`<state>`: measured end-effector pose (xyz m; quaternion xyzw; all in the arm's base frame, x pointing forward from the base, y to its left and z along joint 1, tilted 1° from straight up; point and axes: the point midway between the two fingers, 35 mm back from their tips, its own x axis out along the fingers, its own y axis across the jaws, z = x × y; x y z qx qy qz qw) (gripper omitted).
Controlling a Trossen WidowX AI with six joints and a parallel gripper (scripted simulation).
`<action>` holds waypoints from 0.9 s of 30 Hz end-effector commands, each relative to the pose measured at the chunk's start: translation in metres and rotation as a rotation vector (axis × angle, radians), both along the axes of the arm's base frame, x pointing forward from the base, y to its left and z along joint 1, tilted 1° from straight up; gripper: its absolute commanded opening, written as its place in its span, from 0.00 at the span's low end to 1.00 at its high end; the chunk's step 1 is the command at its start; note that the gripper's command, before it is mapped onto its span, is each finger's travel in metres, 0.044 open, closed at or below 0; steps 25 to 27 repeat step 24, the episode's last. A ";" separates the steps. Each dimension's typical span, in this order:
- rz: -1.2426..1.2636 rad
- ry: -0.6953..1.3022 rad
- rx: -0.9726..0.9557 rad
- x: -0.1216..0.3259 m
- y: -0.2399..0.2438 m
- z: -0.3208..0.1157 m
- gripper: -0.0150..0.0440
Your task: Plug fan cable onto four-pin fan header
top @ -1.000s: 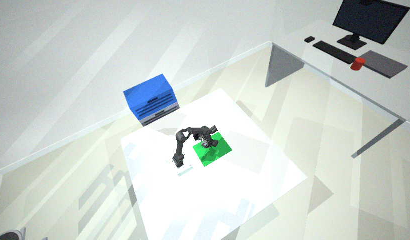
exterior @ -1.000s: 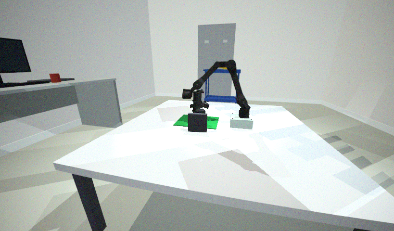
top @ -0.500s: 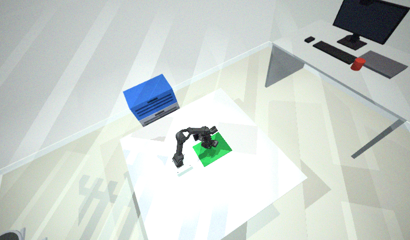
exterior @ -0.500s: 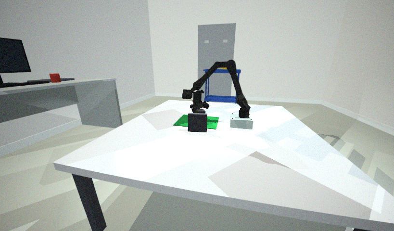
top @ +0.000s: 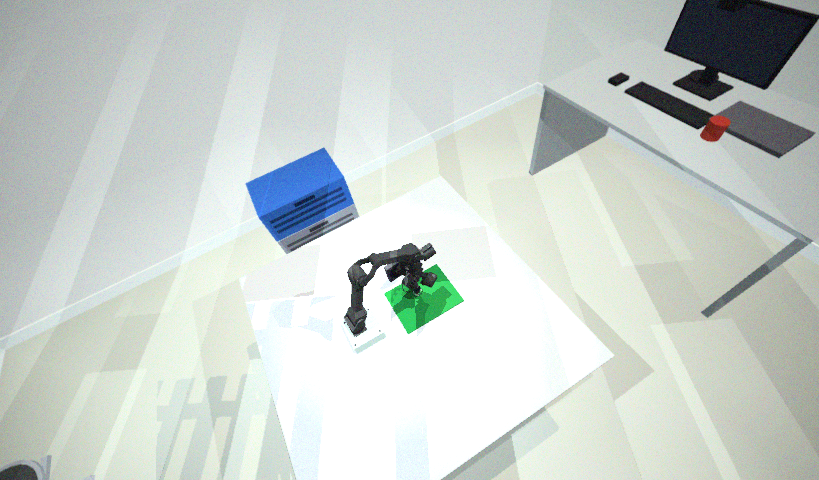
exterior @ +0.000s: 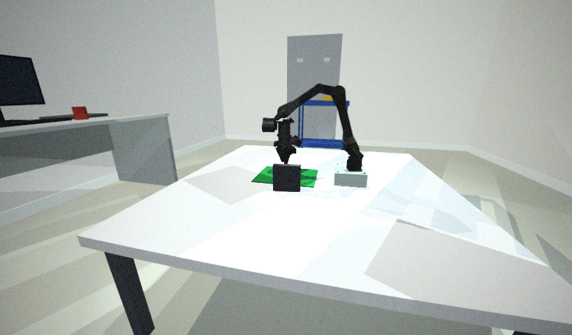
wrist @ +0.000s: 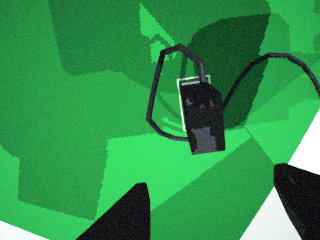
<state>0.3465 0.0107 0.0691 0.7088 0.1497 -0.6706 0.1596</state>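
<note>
The green board (top: pixel 446 297) (exterior: pixel 261 178) (wrist: pixel 50 115) lies flat on the table. In the wrist view the black plug (wrist: pixel 204 117) is over the white outline (wrist: pixel 182 107) on the board. The dark cable (wrist: pixel 151 92) loops on its left, and another cable stretch arcs off to the right. The header pins are hidden under the plug, and how deep it sits cannot be told. My gripper (top: pixel 415 292) (exterior: pixel 285 162) (wrist: pixel 211 183) is open and empty, its two fingertips wide apart. In the wrist view the plug lies above and between the tips, clear of both.
A dark square block (exterior: pixel 286 178) stands beside the board, in front of it in the exterior view. The arm's pale base (top: pixel 368 340) (exterior: pixel 350 179) is on the white table (top: pixel 490 368) (exterior: pixel 239 232). A blue cabinet (top: pixel 300 190) stands beyond the table.
</note>
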 end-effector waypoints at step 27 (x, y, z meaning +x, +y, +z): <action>0.002 -0.014 -0.004 0.108 -0.011 0.009 0.69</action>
